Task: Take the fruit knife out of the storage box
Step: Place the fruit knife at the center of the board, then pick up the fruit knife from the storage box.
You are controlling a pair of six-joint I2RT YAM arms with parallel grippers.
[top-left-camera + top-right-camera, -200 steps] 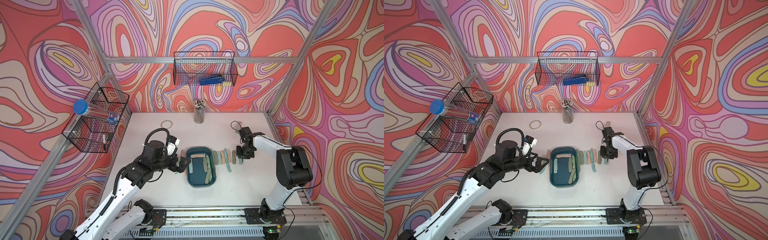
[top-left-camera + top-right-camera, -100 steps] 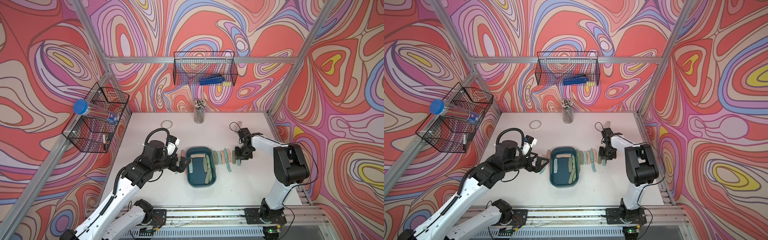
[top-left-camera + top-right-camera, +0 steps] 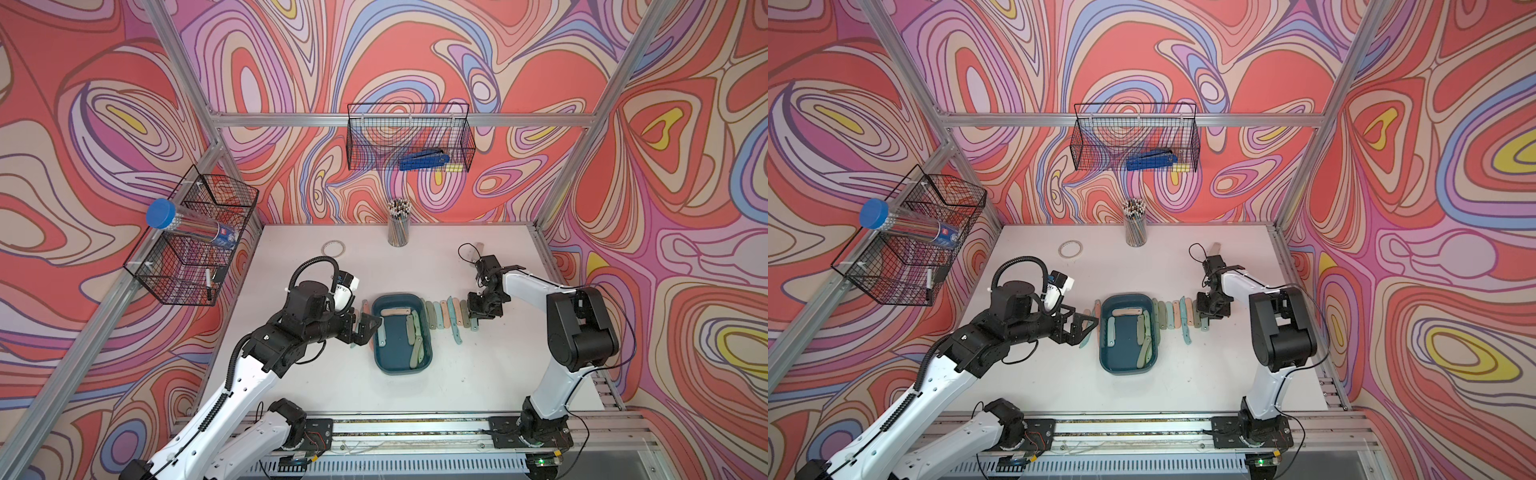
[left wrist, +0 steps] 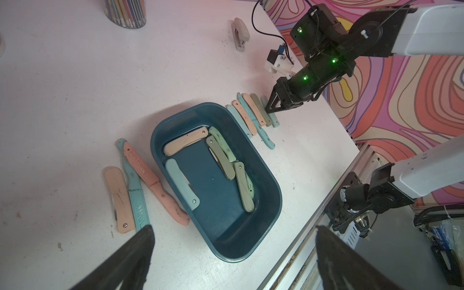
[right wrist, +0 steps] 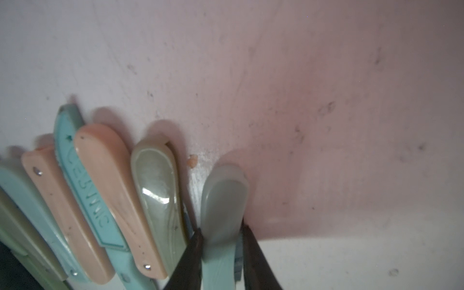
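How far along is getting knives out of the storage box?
Done: a row of knives lies on one side of the storage box, three on the other. In hand: the right gripper's jaws are opening around a grey-blue knife at the row's end. Left: at least five knives in the box; the left gripper is open beside it.

In the right wrist view the pale grey-green folded plastic knife [image 5: 223,190] between the right tool's jaws runs off the picture's edge, as do some of the pastel knives [image 5: 105,190] beside it, all blurred. In both top views the left tool [image 3: 370,332] covers part of the pink and teal knives [image 3: 365,305] beside the dark teal plastic storage box [image 3: 401,370]. Inside, a pale green knife [image 4: 251,187] is partly hidden under an olive folded knife [image 4: 243,185].
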